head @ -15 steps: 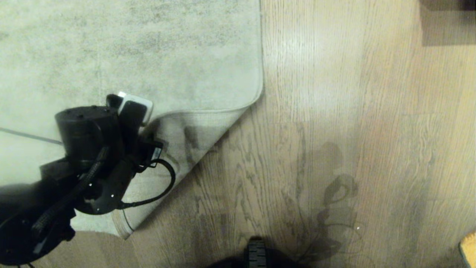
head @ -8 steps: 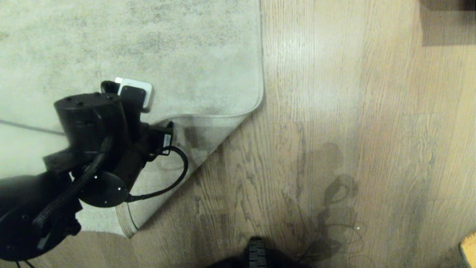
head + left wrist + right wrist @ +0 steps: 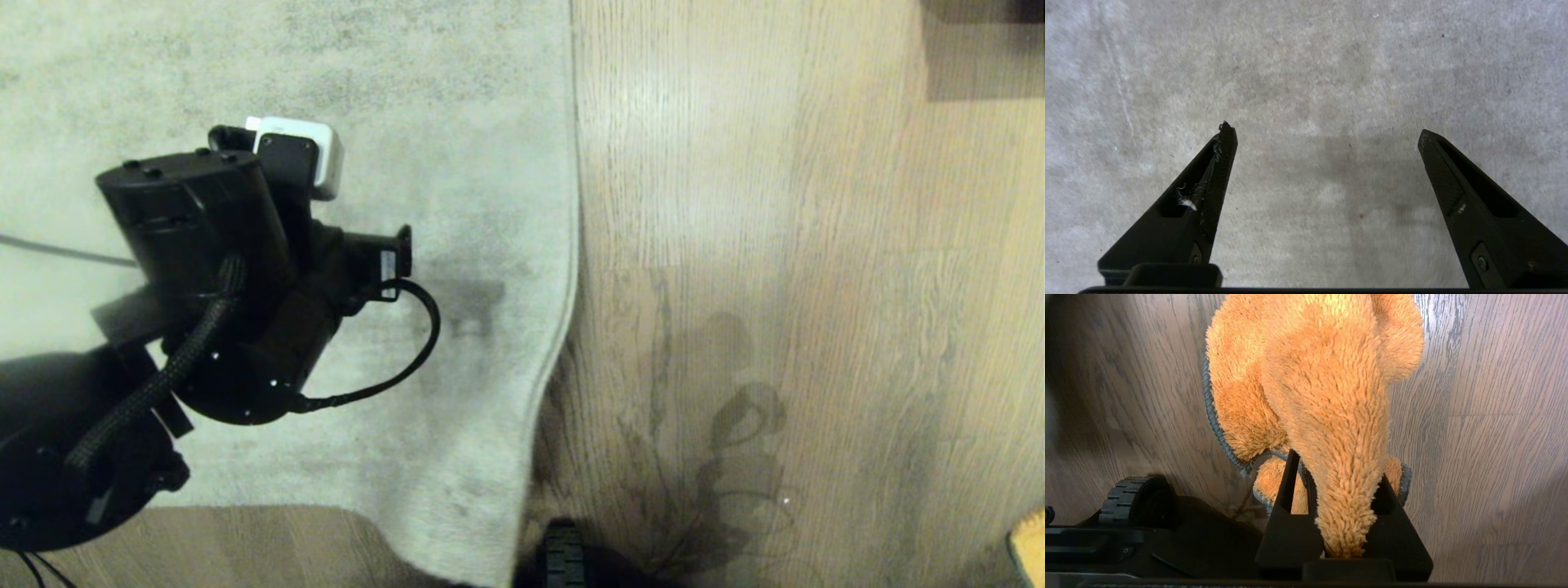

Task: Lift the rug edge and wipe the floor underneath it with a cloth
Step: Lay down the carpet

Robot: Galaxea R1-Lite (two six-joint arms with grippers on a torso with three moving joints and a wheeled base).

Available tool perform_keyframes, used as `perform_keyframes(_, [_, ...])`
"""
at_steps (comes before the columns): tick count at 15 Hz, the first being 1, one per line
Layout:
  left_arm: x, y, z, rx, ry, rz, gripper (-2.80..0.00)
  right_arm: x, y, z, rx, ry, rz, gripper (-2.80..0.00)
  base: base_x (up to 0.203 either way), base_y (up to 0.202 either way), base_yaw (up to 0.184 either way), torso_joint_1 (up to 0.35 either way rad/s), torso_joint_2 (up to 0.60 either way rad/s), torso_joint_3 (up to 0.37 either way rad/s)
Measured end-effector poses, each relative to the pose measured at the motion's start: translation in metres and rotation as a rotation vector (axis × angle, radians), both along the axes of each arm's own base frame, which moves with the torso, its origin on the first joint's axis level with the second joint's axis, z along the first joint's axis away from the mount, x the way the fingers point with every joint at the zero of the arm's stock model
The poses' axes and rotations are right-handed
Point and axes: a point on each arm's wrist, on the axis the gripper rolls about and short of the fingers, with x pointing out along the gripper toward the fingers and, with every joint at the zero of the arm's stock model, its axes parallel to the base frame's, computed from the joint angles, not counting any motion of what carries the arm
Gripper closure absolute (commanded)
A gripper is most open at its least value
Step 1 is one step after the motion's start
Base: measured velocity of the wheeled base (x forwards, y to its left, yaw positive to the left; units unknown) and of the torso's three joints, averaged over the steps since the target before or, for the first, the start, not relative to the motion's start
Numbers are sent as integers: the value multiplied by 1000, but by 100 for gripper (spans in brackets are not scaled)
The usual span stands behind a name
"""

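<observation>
The rug edge [image 3: 563, 327] that was folded back a moment ago, cream backing up, now lies pile-side up again and covers the floor [image 3: 775, 245] it had bared, apart from a slight ripple along its right border near the robot. The left end effector [image 3: 1327, 134] has let go and hangs over the rug with its fingers spread wide and nothing between them. The right end effector [image 3: 1339, 498] is clenched on the orange cloth [image 3: 1314, 396] above bare boards, so I'd judge the wiping done and the rug returned.
</observation>
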Motion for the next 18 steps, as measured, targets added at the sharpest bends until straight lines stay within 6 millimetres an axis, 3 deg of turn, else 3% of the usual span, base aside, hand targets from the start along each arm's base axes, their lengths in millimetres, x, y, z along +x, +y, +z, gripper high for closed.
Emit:
perform_keyframes(8, [-13, -10, -31, -4, 85, -53, -280, 0, 0, 0, 0, 0, 0, 0, 0, 0, 0, 0, 0, 0])
perform_keyframes(9, [-15, -13, -36, -13, 100, -63, 0, 0, 0, 0, 0, 0, 0, 0, 0, 0, 0, 0, 0, 0])
perform_keyframes(13, [-14, -28, -56, -13, 154, -96, 0, 0, 0, 0, 0, 0, 0, 0, 0, 0, 0, 0, 0, 0])
perform_keyframes(18, [-26, -65, -80, 17, 212, -205, 0, 0, 0, 0, 0, 0, 0, 0, 0, 0, 0, 0, 0, 0])
